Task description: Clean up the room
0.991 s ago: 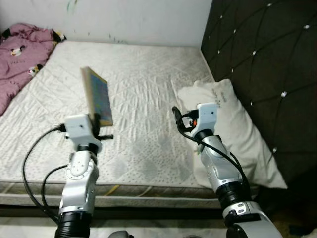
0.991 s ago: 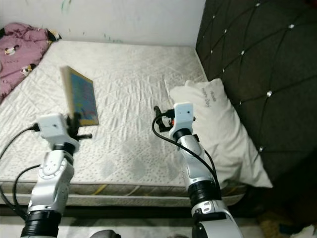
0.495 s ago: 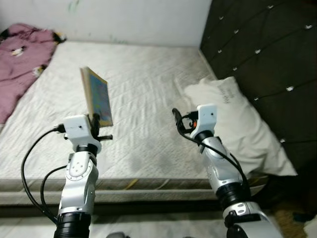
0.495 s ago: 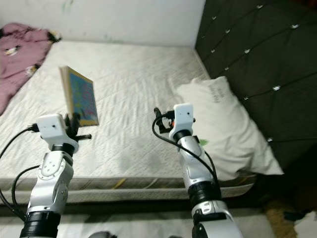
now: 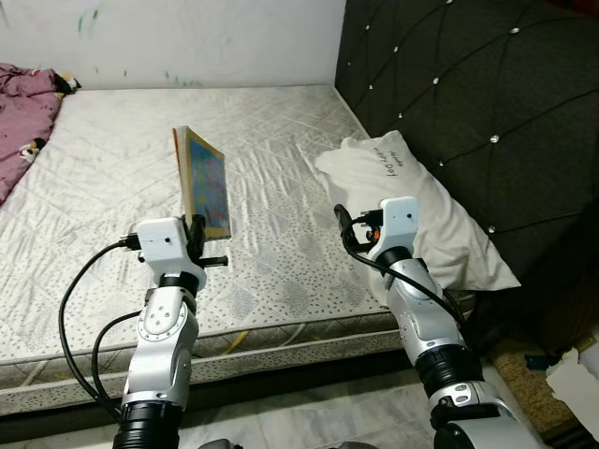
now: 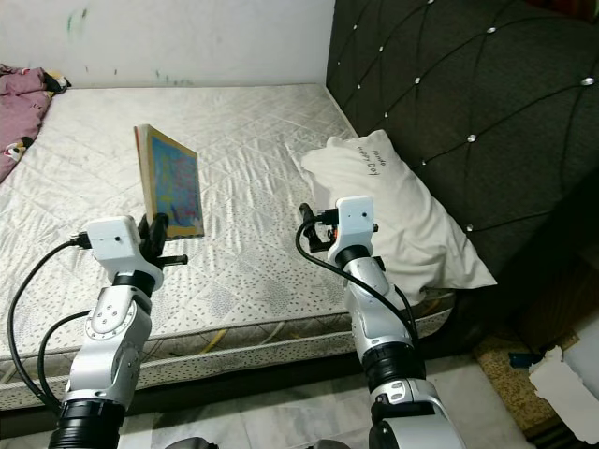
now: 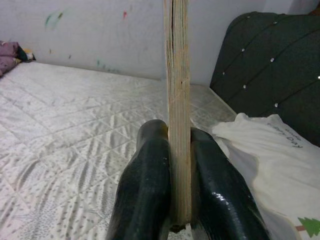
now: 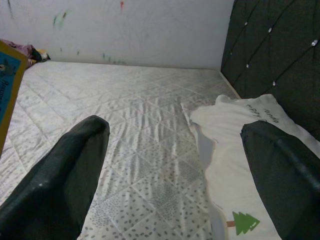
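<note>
My left gripper (image 5: 196,229) is shut on a thin, colourful picture book (image 5: 204,181), holding it upright and edge-on above the near part of the mattress (image 5: 112,168). The left wrist view has both black fingers (image 7: 145,185) clamped on the book's page edge (image 7: 178,110). My right gripper (image 5: 341,222) is raised over the mattress's right side, beside the white pillow (image 5: 412,201), open and empty; its two fingers (image 8: 55,180) stand wide apart in the right wrist view.
A dark tufted headboard (image 5: 468,84) rises on the right behind the pillow. A pink blanket (image 5: 19,103) lies crumpled at the far left corner. The mattress's front edge (image 5: 281,337) is just below my arms. Paper scraps (image 5: 571,379) lie on the floor at the right.
The whole view has swung right, so the camera has moved: more headboard and floor appear, less of the pink blanket. Both arms keep their pose, the book still held.
</note>
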`<state>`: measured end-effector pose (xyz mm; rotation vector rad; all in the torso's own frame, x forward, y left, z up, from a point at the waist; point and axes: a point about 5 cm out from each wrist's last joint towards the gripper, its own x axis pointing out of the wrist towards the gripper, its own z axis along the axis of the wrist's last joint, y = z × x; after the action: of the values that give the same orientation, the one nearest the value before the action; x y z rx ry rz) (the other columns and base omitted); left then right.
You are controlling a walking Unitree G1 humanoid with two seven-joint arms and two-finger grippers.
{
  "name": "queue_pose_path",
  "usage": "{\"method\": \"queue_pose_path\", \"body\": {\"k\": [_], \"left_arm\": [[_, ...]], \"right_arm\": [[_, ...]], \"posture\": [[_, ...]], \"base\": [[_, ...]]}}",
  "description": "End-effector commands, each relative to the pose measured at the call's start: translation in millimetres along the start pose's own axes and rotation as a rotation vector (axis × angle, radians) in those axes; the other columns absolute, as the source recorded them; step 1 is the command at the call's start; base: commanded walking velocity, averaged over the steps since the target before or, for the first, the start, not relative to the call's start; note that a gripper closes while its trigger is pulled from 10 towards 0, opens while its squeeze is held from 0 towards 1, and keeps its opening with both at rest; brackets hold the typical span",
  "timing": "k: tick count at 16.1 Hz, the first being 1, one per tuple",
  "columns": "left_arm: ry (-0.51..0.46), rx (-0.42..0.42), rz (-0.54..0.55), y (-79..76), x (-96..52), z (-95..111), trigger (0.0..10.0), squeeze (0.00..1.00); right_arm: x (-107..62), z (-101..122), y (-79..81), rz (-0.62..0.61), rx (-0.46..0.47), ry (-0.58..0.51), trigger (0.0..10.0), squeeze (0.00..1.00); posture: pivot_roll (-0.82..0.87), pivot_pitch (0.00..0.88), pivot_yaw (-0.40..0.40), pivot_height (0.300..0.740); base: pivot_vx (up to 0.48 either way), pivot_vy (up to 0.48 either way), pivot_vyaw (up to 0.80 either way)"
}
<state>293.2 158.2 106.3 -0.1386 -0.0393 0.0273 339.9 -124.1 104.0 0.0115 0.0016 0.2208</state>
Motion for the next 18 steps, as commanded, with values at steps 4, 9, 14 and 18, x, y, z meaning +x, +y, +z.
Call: {"method": "queue_pose_path", "body": {"k": [4, 9, 14, 18], "left_arm": [[-0.061, 0.003, -0.010, -1.9, 2.4, 11.9, 10.0, 0.00], [-0.061, -0.002, -0.010, -1.9, 2.9, 12.1, 10.0, 0.00], [-0.043, -0.009, -0.005, -1.8, 3.6, 9.7, 10.0, 0.00], [-0.033, -0.007, -0.003, -1.5, 3.8, 8.4, 10.0, 0.00]], "right_arm": [[1.5, 3.5, -1.4, -0.008, 0.000, -0.012, 10.0, 0.00], [1.9, 4.0, -2.1, -0.010, 0.000, -0.012, 10.0, 0.00], [2.1, 4.0, -3.0, -0.012, 0.001, -0.010, 10.0, 0.00], [2.0, 3.7, -2.7, -0.012, 0.003, -0.008, 10.0, 0.00]], "posture": [[0.00, 0.000, -0.018, 0.740], [-0.01, 0.000, -0.018, 0.740], [-0.01, 0.000, -0.020, 0.740], [-0.01, 0.000, -0.020, 0.740]], "base": [[0.328, 0.000, 0.00], [0.349, 0.000, 0.00], [0.261, 0.000, 0.00], [0.000, 0.000, 0.00]]}}
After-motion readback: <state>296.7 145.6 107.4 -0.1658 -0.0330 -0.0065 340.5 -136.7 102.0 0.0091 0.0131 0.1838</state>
